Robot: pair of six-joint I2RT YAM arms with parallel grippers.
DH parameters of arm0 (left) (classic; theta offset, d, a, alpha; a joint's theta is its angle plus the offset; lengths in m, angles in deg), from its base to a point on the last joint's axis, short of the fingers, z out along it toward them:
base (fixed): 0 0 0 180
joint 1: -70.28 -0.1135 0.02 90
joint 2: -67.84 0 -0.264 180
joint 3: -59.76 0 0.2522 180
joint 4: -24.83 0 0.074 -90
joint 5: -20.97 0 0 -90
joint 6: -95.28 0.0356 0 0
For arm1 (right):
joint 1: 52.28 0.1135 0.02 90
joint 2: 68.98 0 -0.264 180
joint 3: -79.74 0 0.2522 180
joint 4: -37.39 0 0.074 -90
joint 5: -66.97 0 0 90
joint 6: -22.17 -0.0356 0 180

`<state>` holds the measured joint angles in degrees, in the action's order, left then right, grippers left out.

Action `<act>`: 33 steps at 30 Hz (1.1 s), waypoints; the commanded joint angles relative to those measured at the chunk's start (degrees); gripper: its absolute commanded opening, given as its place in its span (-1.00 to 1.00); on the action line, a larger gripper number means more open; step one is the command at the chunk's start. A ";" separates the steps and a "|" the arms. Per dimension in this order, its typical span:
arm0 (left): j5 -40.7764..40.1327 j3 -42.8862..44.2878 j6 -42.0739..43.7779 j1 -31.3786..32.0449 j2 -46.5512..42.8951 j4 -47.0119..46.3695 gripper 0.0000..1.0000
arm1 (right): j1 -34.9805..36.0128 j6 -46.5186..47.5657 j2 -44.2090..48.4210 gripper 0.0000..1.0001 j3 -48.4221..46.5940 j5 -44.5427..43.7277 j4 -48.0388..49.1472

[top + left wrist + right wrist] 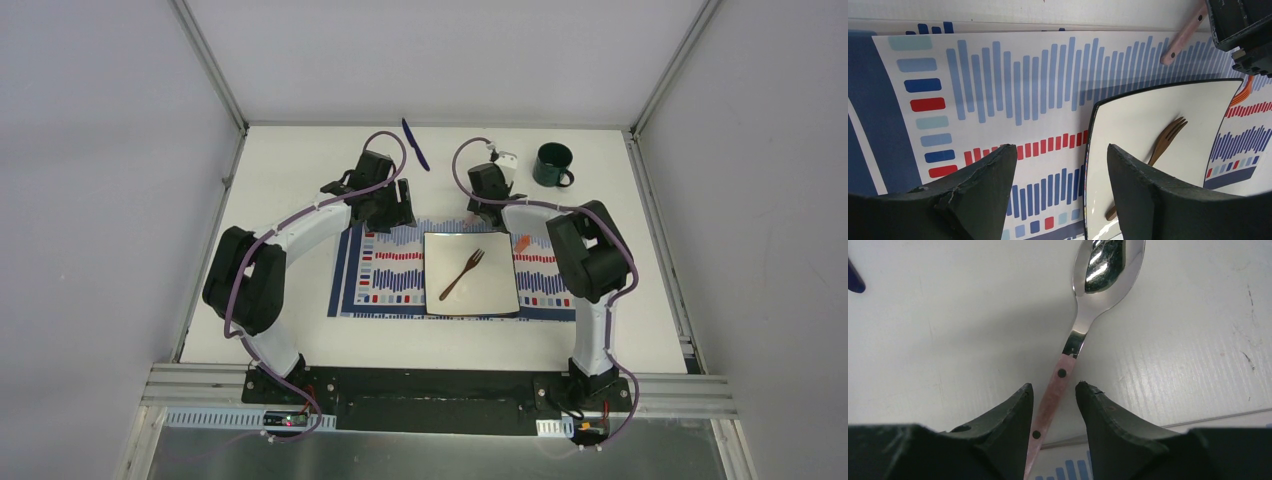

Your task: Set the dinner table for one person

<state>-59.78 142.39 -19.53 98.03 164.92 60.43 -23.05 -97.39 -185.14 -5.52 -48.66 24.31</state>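
Here, right gripper ajar astride the spoon handle, its end out of sight; left gripper wide apart, empty.

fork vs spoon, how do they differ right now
The fork is all brown and wood-like; the spoon has a shiny metal bowl and a pink riveted handle. The fork lies on the plate; the spoon lies on the table, off the plate. No hand is at the fork; the spoon's handle sits between the right hand's open fingers. Both lie flat.
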 commanded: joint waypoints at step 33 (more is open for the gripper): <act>2.08 2.04 0.39 -0.41 0.43 -2.52 0.37 | -4.10 6.69 0.34 -1.00 -5.34 -2.29 -1.03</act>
<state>-59.52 142.39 -19.53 97.94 164.92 60.00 -25.87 -92.01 -185.64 -8.10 -53.58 19.11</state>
